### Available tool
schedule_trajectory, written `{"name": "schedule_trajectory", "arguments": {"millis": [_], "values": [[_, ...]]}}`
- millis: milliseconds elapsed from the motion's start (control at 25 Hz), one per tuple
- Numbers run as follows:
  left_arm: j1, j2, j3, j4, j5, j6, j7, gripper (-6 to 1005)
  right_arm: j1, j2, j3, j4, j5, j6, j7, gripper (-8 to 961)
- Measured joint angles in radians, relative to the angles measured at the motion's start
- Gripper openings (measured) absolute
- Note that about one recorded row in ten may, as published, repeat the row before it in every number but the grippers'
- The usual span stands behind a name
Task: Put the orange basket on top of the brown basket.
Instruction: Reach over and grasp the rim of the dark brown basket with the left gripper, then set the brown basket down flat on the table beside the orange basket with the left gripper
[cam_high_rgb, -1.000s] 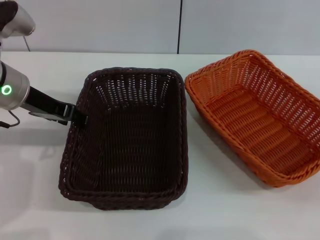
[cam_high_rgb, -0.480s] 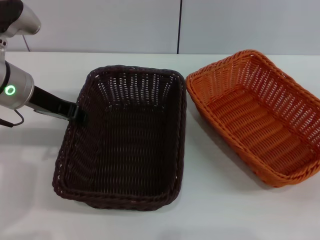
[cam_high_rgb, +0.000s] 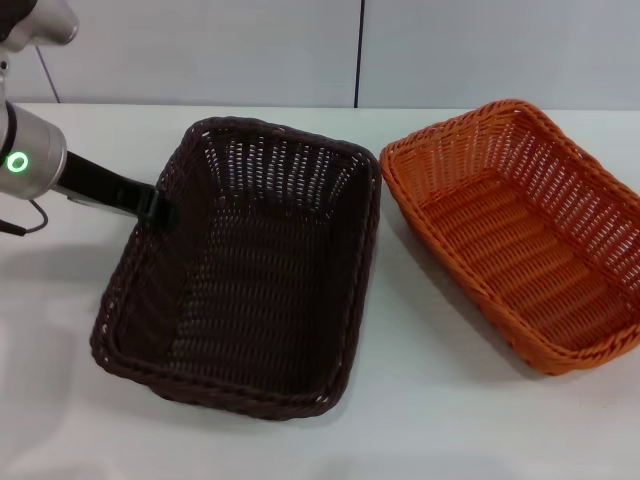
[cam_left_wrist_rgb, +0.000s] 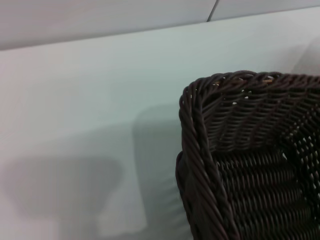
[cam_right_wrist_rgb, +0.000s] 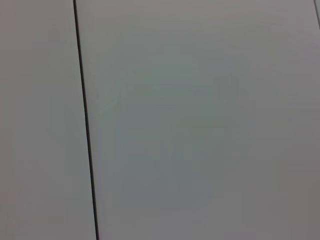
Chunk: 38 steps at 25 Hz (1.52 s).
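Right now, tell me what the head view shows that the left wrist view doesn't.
Only the head view shows the orange basket sitting on the table to the right of the brown basket, the whole of the brown basket, and the left gripper clamped on that basket's left rim. Only the left wrist view shows that rim's braided corner up close. Both show the brown basket, the white table and the wall behind.
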Motion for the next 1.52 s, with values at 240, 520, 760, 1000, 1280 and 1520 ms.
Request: {"name": "schedule_trajectory", "arguments": {"millis": [240, 520, 760, 1000, 1280, 1520], "values": [[0.004, 0.002, 0.000, -0.061, -0.001, -0.020, 0.011, 239, 0.002, -0.001, -0.001, -0.001, 0.000, 0.000, 0.000, 839], [-0.006, 0.006, -0.037, -0.126, -0.024, -0.080, 0.052, 233, -0.006, -0.001, 0.004, 0.002, 0.000, 0.000, -0.001, 839], [-0.032, 0.039, -0.088, -0.205, -0.179, -0.234, 0.146, 216, -0.008, 0.001, 0.008, 0.006, 0.000, 0.000, -0.001, 839], [-0.113, 0.063, -0.081, -0.054, -0.220, -0.284, 0.185, 209, -0.009, 0.005, 0.009, 0.006, 0.000, 0.000, -0.001, 839], [-0.241, 0.051, -0.083, 0.209, -0.217, -0.249, 0.296, 214, -0.011, 0.005, 0.009, 0.007, 0.000, 0.000, -0.001, 839], [-0.294, 0.020, -0.079, 0.295, -0.217, -0.190, 0.327, 218, -0.024, 0.005, 0.009, 0.007, 0.000, 0.009, -0.001, 839]]}}
